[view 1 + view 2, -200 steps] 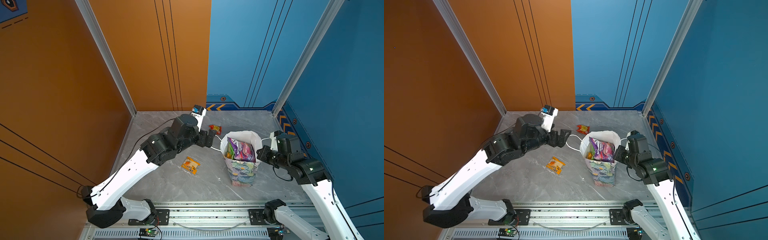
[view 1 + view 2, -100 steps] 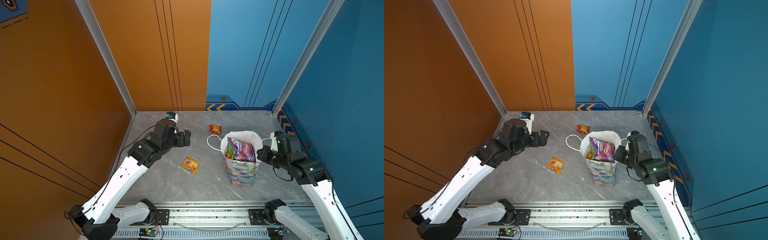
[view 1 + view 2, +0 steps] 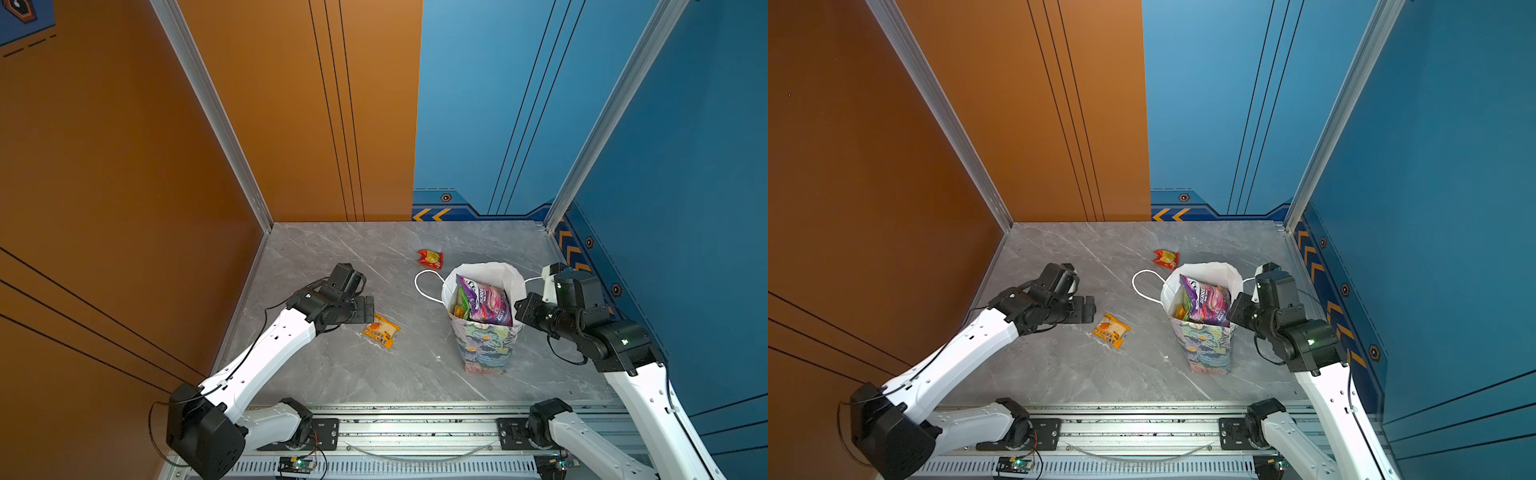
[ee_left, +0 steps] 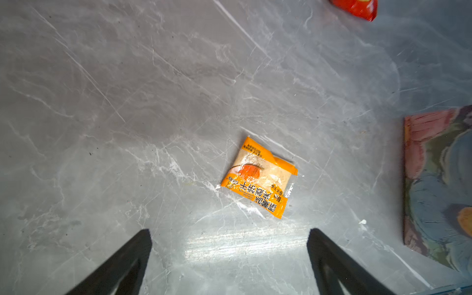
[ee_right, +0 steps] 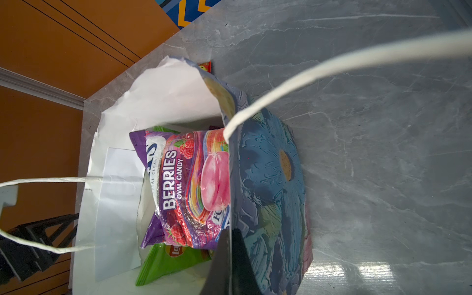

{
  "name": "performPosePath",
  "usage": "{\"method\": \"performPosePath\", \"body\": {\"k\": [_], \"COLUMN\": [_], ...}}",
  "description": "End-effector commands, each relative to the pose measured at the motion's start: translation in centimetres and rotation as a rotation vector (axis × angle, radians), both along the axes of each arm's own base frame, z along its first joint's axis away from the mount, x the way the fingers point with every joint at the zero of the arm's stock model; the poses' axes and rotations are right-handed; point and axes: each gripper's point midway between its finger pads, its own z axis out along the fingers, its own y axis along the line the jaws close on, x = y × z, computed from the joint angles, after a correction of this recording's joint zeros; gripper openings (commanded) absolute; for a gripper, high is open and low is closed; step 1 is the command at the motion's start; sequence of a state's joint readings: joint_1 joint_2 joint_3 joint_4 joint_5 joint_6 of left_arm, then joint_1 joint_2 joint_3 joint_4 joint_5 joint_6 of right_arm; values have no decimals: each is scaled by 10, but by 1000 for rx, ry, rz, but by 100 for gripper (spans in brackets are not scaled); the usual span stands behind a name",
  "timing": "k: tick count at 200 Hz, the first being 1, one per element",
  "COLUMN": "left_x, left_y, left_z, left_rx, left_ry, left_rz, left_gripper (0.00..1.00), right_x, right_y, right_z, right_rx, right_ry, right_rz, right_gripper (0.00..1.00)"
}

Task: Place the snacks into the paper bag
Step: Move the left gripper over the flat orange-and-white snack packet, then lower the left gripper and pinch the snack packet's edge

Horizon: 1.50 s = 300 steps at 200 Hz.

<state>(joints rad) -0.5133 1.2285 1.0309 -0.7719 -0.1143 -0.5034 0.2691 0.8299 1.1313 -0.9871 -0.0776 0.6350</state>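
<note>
And the right gripper (image 5: 230, 237) is pinched tight on the near wall of the tall paper bag (image 5: 270, 178), blue floral print outside, white inside. A shiny purple berries candy packet (image 5: 186, 186) stands in there, with a green crisps bag (image 5: 163, 265) showing beneath it. A small red sachet (image 5: 205, 67) peeks out behind the rim, and a white twisted-cord handle (image 5: 332, 66) arcs across the grey marble tabletop (image 5: 383, 153).

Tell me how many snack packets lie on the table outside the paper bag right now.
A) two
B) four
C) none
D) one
A: only the orange packet and the red packet lie outside the paper bag.
</note>
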Motion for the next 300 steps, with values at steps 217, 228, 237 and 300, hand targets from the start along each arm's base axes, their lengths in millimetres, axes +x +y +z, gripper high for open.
{"method": "performPosePath", "body": {"k": [217,228,237,300], "left_x": [7,7,6,17], "left_y": [-41,-37,-35,-32], "left_z": [-144,-148,-154,-169], "left_rx": [-178,-145,-124,-124], "left_ry": [179,166,169,123], "left_rz": [391,397,398,391], "left_gripper": [59,55,50,13], "right_x": [7,6,5,5], "right_y": [1,1,0,0], "right_z": [6,6,6,6], "right_rx": [39,39,38,39], "right_ry": [-90,-90,-91,-89], "right_rz": [-11,-13,-12,-12], "right_gripper": [0,0,0,0]}}
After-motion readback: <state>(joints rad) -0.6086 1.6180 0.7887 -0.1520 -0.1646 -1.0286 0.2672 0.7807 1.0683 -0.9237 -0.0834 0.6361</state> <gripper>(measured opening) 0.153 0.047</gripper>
